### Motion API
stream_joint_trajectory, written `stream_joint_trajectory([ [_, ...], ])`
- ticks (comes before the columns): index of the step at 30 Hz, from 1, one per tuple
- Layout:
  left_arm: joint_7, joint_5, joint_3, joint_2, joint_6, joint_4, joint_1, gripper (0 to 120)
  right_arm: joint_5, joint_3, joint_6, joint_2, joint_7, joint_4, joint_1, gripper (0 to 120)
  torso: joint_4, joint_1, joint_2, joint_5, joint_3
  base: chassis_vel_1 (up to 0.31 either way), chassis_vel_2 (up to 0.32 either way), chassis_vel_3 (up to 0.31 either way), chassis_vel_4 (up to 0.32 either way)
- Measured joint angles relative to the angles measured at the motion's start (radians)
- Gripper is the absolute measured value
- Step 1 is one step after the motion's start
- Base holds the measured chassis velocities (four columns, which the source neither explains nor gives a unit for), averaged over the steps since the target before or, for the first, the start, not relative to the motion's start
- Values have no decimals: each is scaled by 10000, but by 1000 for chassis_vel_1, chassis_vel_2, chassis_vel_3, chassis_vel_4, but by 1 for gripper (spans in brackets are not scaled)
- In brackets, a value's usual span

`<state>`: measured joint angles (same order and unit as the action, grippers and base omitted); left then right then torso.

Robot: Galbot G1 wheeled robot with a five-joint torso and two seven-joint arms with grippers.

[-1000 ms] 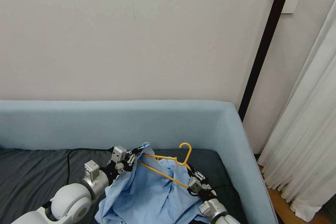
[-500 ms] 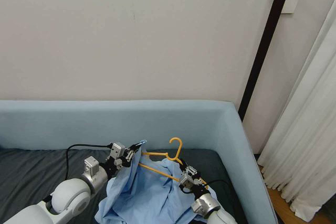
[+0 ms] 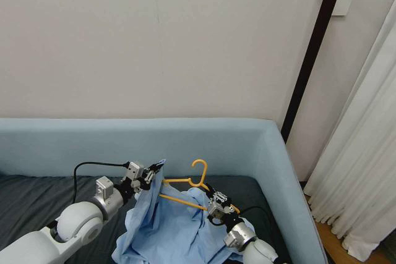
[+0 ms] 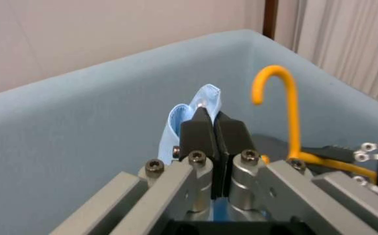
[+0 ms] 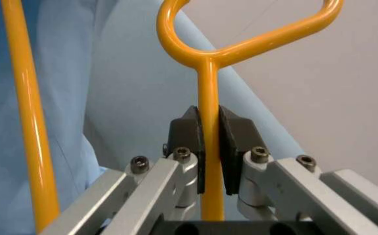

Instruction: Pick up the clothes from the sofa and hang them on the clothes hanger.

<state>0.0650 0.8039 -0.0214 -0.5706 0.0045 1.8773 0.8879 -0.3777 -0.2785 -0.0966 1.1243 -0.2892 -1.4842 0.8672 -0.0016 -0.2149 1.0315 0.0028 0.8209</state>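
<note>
Two grippers work close together over the right end of the sofa (image 3: pixel 272 153). The left gripper (image 3: pixel 152 170) reaches in from the robot's left, its black fingers (image 4: pixel 199 129) pressed closed on a folded edge of the shirt (image 3: pixel 167 230). In the left wrist view a small tab of pale cloth sticks out past the fingertips.

The shirt is light blue, thin and creased. It hangs in loose folds from that pinched edge and from the hanger (image 3: pixel 199 161), then gathers in a rumpled heap on the dark grey seat cushion (image 3: pixel 37 199) between the two arms.

The right gripper (image 3: pixel 213 204) sits just right of the heap, low and near the sofa's corner. Its fingers are clamped on a straight rod of the hanger, which runs up between the two black pads in the right wrist view. Which part of the frame that rod belongs to is hard to say from so close. The hanger is glossy orange-yellow. Its hook stands upward against the pale blue backrest (image 3: pixel 124 137), and two of its bars slant across the top of the shirt toward the left gripper.

A black cable (image 3: pixel 93 165) loops above the left arm. Behind the sofa is a plain wall (image 3: pixel 154 41), with a white curtain (image 3: pixel 365 153) to the right.
</note>
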Motion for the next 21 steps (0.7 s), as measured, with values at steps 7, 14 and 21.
stream_joint_trajectory([
  [7,229,-203,-191,346,-29,159,11,0,22,-229,112,209,-1,58,-134,6,4,0,0,0,0,0,0,0,0],
  [14,491,-771,-438,430,-163,168,44,0,229,-344,341,193,9,-425,-115,6,2,1,0,-1,0,0,0,0,0],
  [21,702,-1115,-758,519,-258,353,-229,0,217,-373,473,180,14,-589,-90,6,3,0,0,0,0,0,0,0,0],
])
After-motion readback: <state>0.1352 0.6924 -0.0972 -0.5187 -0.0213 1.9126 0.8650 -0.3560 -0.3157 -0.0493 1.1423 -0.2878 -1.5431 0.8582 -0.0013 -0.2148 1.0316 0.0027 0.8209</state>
